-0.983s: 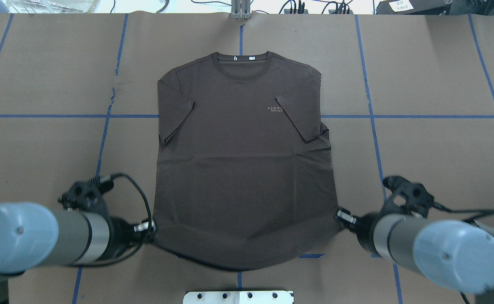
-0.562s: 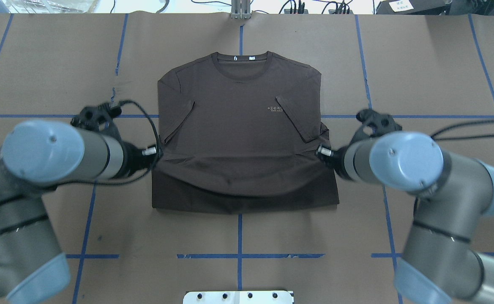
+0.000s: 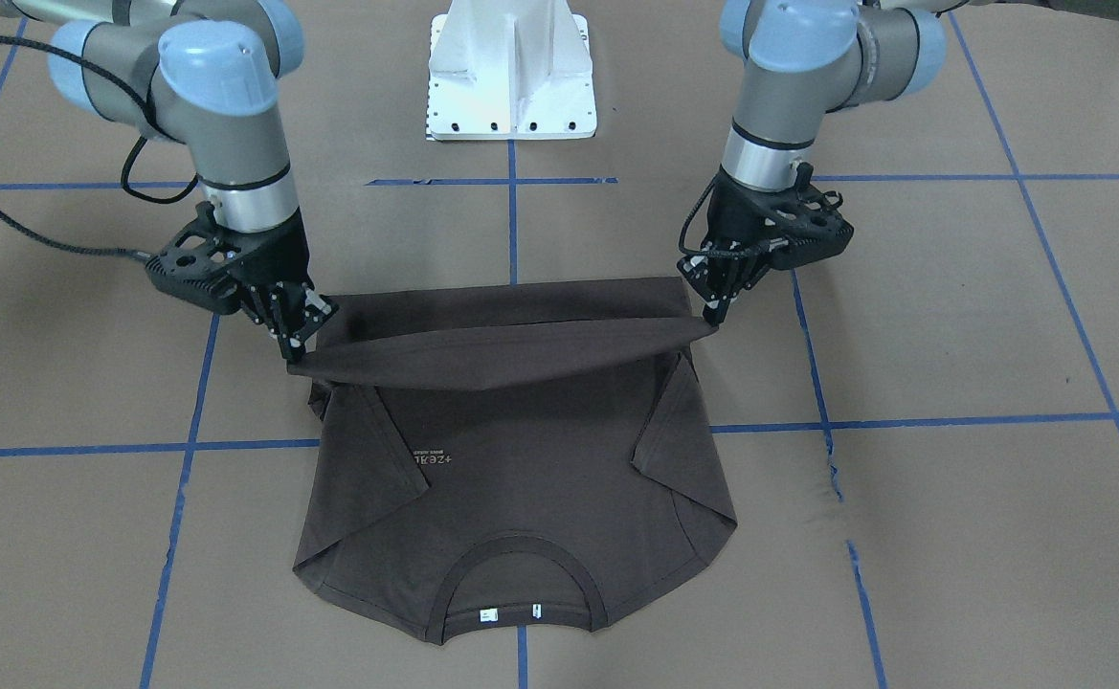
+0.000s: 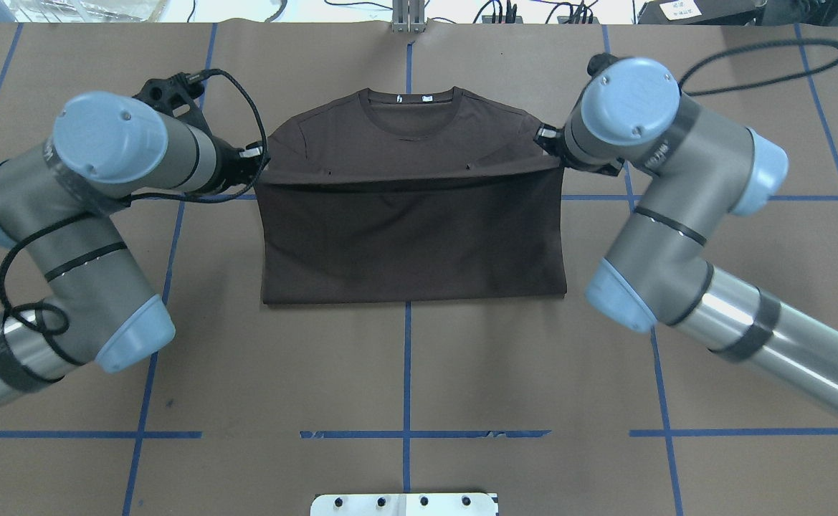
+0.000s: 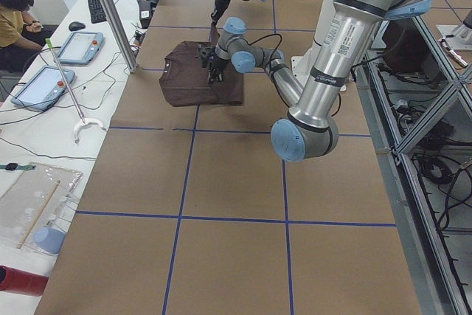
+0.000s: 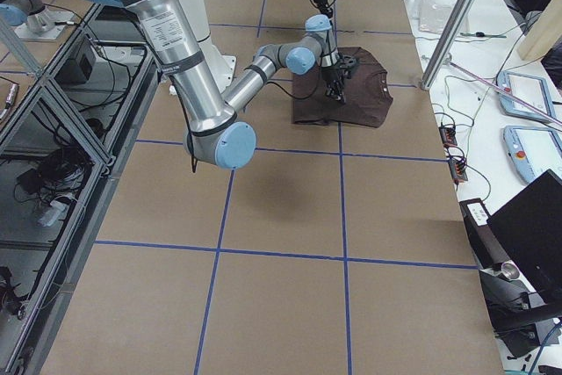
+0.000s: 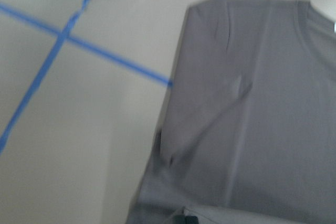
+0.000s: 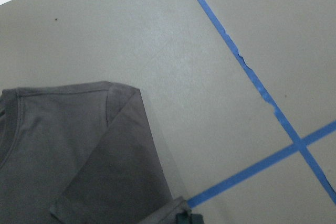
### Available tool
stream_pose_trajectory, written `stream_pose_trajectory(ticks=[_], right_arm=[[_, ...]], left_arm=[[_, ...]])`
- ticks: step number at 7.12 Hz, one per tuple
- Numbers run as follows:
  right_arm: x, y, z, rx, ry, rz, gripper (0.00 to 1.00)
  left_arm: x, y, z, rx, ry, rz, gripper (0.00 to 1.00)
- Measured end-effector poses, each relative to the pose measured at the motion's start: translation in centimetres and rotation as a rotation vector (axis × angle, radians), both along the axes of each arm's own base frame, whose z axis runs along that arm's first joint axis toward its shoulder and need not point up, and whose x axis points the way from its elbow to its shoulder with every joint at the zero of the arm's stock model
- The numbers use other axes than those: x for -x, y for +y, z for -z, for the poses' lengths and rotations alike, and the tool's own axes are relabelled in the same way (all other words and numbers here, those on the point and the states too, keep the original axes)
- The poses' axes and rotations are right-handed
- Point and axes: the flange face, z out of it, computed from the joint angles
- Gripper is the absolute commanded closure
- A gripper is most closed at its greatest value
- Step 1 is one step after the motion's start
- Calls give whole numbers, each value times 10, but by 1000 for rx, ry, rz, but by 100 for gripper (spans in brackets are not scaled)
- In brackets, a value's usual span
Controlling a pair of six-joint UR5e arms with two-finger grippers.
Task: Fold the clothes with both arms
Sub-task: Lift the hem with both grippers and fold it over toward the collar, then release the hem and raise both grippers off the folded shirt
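T-shirt [image 4: 411, 236] at centre of counter [image 4: 497, 373], collar away from robot. Lower half doubled over chest; hem edge raised, stretched taut between arms. Left arm [image 4: 175, 154]: jaws clenched on left hem corner. Right arm [image 4: 648, 122]: jaws clenched on right hem corner.

Bright, even light from overhead across the brown paper table cover [image 4: 505, 358], with soft-edged shadows throughout. Darkest in a soft band on the T-shirt [image 3: 521, 450] beneath its lifted hem, front-facing view. Pale sheen on the blue joint caps [image 4: 630, 89]. Blown out to white along the far edge of the overhead view. Heavy motion blur and a grey wash in the left wrist view; crisper but equally pale in the right. Wide-angle lean in the posts [image 5: 110, 16] of both side views.
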Motion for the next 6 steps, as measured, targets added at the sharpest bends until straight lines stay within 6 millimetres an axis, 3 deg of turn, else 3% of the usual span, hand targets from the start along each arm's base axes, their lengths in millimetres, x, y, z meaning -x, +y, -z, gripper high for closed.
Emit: stream_pose_trajectory(ticks=[3, 6], right_arm=[[27, -72, -13, -4, 30, -19, 100], [51, -108, -20, -9, 42, -22, 100]], left_arm=[[-25, -54, -5, -32, -9, 67, 100], [-45, -83, -35, -59, -38, 111, 100]])
